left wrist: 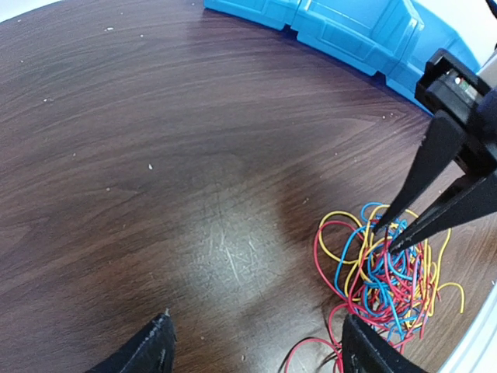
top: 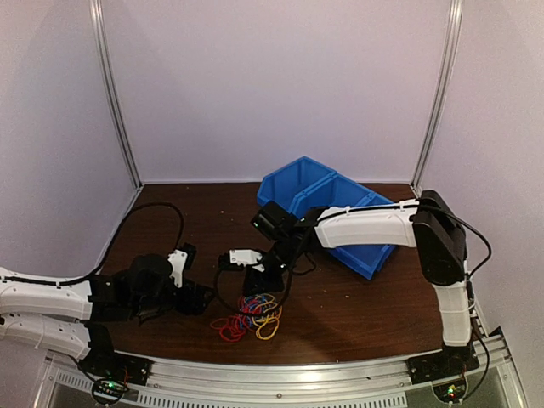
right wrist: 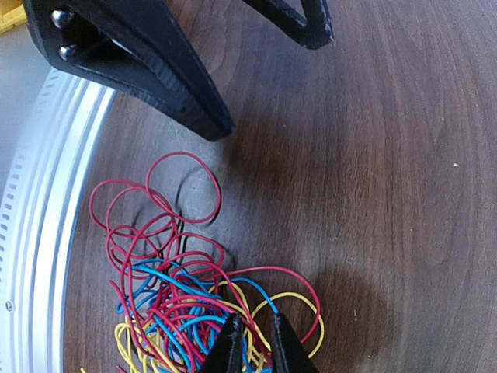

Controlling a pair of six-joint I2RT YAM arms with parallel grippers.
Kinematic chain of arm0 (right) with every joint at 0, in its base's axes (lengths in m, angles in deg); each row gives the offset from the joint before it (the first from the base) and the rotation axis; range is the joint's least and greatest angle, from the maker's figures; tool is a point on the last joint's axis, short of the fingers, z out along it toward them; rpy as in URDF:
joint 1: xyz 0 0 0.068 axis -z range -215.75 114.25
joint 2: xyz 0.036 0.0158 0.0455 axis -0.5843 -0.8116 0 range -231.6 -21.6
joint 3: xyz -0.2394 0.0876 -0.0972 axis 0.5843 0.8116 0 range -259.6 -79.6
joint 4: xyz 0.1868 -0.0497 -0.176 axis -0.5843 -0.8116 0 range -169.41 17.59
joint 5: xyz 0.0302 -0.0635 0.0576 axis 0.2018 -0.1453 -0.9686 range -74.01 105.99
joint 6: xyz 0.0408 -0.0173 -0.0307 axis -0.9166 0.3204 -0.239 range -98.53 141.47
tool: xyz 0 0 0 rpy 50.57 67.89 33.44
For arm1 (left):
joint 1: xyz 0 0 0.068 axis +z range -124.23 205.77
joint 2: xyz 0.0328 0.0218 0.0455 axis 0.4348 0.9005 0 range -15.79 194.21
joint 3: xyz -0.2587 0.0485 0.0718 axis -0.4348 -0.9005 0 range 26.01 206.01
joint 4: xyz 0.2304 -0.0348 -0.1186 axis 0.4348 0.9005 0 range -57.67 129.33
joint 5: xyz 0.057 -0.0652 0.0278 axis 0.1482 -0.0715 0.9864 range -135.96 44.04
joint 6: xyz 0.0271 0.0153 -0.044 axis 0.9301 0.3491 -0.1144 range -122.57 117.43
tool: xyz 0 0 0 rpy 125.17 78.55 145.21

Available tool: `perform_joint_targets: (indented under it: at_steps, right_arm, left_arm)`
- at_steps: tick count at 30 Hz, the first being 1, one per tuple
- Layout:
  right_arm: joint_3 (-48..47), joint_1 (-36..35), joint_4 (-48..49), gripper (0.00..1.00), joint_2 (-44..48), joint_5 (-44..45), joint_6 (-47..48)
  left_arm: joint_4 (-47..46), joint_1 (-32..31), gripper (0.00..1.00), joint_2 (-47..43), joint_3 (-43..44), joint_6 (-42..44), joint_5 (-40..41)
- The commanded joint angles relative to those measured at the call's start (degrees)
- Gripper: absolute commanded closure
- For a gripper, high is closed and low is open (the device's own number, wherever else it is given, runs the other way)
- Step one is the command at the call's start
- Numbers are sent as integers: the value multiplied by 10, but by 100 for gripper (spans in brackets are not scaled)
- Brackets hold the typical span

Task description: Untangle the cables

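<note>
Cables (right wrist: 178,311) seemingly pinched in near-closed right gripper (right wrist: 255,322); left gripper (left wrist: 256,318) spread wide.

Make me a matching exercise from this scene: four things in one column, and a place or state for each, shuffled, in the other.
1. left gripper
2. right gripper
3. cables
4. blue bin

A. on the far side of the table, right of centre
B. fingers nearly together, tips in the tangle
C. heaped near the table's front edge
D. fingers spread wide, holding nothing

Pairs: 1-D, 2-B, 3-C, 4-A
</note>
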Motion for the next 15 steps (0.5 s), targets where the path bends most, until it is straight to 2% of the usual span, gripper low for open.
perform_joint_targets:
  at_steps: [1, 4, 6, 10, 15]
  right_arm:
    - [-23, 0, -10, 91, -10, -16, 1]
    - [-24, 0, -13, 98, -3, -11, 2]
    - [-20, 0, -13, 99, 4, -5, 3]
    - [-16, 1, -12, 82, 1, 9, 4]
    - [-32, 1, -23, 80, -21, 8, 2]
  left_arm:
    - [-24, 5, 25, -8, -10, -10, -6]
    - [-25, 6, 25, -8, -11, -10, -7]
    - [-26, 6, 25, -6, -10, -10, -8]
    - [-28, 6, 25, -3, -8, -8, -8]
    - [-32, 6, 25, 0, -9, -9, -11]
